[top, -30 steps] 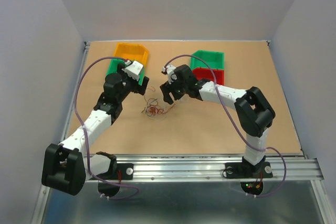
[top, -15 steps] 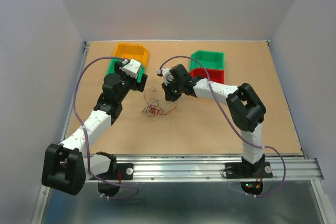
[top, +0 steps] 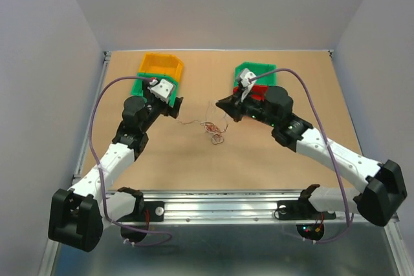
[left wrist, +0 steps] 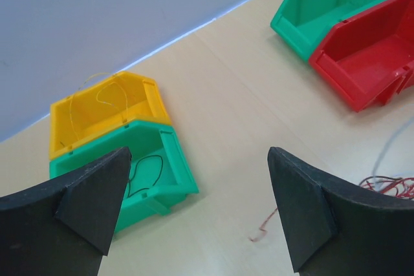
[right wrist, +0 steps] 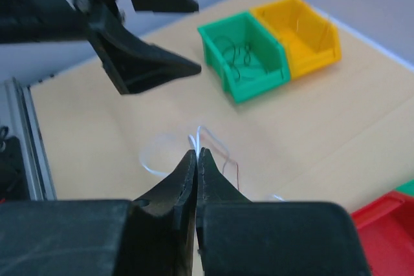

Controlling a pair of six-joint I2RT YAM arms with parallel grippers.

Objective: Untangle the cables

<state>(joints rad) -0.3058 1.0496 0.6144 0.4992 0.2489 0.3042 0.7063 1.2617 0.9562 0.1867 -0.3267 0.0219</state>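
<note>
A pale strand (right wrist: 198, 135) was just pinched by the right end effector (right wrist: 196, 154) and the cables (top: 213, 130) dragged toward it; the left end effector (left wrist: 198, 159) is held spread. Untangling is judged begun.

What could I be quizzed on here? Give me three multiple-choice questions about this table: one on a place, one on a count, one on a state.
1. Where does the wad of cables lie?
A. on the bare table
B. inside the red bin
C. on the near metal rail

2. How many bins stand on the table?
A. two
B. four
C. six

3. How is the left gripper?
A. shut on a cable
C. wide open, holding nothing
B. gripping a bin

Answers:
1 A: the wad sits on open tabletop between the arms.
2 B: one yellow, two green and one red.
3 C: its wrist view shows both fingers far apart with only table and bins between them.
</note>
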